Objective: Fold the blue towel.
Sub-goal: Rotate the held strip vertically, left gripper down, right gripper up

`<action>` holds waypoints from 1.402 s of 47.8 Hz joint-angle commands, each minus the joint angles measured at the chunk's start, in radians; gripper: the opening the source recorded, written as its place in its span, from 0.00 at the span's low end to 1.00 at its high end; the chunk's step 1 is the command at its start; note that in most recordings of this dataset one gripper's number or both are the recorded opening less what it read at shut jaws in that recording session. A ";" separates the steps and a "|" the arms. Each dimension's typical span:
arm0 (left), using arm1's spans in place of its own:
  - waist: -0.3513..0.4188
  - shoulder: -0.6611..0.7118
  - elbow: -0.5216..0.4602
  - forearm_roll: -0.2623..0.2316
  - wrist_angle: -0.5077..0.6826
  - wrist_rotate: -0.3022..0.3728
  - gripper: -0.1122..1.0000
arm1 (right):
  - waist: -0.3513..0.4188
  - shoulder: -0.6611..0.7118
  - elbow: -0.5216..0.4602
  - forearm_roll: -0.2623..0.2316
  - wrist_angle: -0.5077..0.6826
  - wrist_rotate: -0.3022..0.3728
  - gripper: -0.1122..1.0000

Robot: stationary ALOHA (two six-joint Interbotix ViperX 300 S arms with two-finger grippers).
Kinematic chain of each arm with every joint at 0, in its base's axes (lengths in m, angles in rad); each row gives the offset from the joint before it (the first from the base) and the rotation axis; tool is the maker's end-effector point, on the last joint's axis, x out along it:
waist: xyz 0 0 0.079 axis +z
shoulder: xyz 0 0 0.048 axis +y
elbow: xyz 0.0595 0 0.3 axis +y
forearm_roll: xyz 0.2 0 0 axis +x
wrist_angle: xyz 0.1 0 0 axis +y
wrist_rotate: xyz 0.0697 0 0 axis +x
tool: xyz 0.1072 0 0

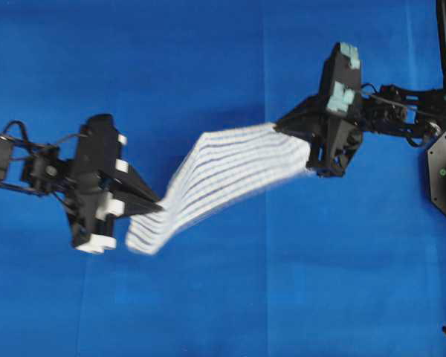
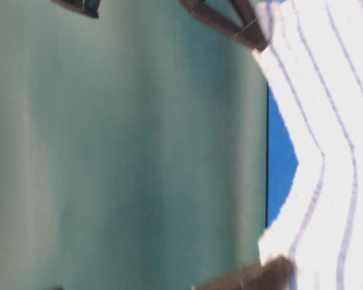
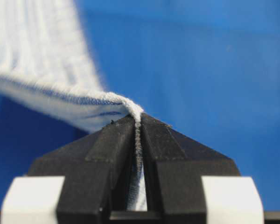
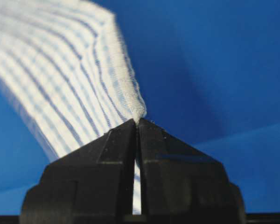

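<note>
— Where is the blue towel [image 1: 217,182]?

— Lifted off the blue table covering [image 1: 208,59], stretched between the two arms over the middle of the surface. It sags and twists, running from lower left up to the right, and it shows blurred in the overhead view.

— The left gripper [image 1: 154,209]?

— Its jaws are pinched tight on one end of the towel; the cloth edge runs up through the slit between them.

— And the right gripper [image 1: 284,123]?

— The same: jaws clamped on the other end, the striped weave fanning away from the tips.

— Any containers?

— I see none.
</note>
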 commanded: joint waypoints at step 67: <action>-0.049 0.483 -0.558 -0.040 -0.192 -0.083 0.13 | -0.210 -0.041 -0.152 -0.290 0.161 -0.002 0.11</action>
